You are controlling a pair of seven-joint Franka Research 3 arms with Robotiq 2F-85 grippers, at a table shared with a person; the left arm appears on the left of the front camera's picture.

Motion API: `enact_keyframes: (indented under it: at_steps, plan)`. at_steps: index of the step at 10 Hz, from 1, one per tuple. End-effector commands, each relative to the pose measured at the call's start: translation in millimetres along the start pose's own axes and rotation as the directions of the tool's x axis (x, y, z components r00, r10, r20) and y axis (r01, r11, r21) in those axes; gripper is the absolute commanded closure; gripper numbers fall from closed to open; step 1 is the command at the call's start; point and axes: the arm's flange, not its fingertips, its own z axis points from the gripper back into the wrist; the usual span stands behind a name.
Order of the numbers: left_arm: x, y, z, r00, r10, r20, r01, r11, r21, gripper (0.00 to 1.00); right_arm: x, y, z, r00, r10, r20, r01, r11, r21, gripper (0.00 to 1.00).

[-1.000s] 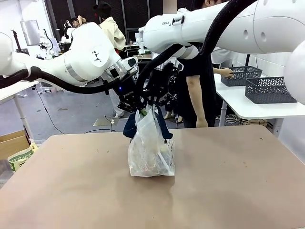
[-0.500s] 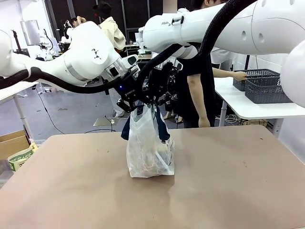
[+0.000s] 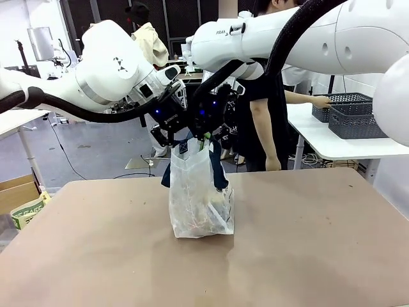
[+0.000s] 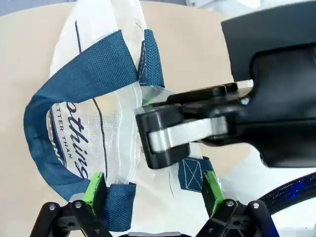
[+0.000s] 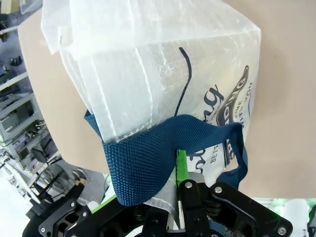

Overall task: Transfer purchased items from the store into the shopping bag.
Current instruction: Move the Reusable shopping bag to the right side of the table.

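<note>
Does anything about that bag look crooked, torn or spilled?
Nothing spilled or torn. The bag stands upright on the table; its top is bunched where the right pincer pinches it, and one blue handle droops near the open left pincer.

A tan tabletop (image 3: 319, 256) fills the lower frame. Behind it, grey floor (image 3: 96, 150) spreads at middle left, a cardboard box (image 3: 16, 188) sits at lower left, a white table (image 3: 332, 144) stands at right, and dark panels (image 3: 179, 13) line the top.
</note>
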Motion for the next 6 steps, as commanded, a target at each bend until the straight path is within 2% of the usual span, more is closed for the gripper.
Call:
enact_keyframes:
  at_steps: [1,6]
  plan:
    - [-10.2,5.4,-3.1,0.999,-0.033,0.011,0.034,0.999,-0.041,0.0,6.5,11.8,-1.1,1.0,-0.023,-0.013,0.024,1.0,0.008,1.0]
    - [-10.2,-4.0,-14.0,0.998,-0.063,-0.024,0.062,0.997,-0.04,0.0,17.3,24.8,-7.9,0.999,-0.021,-0.027,0.021,0.999,0.026,1.0]
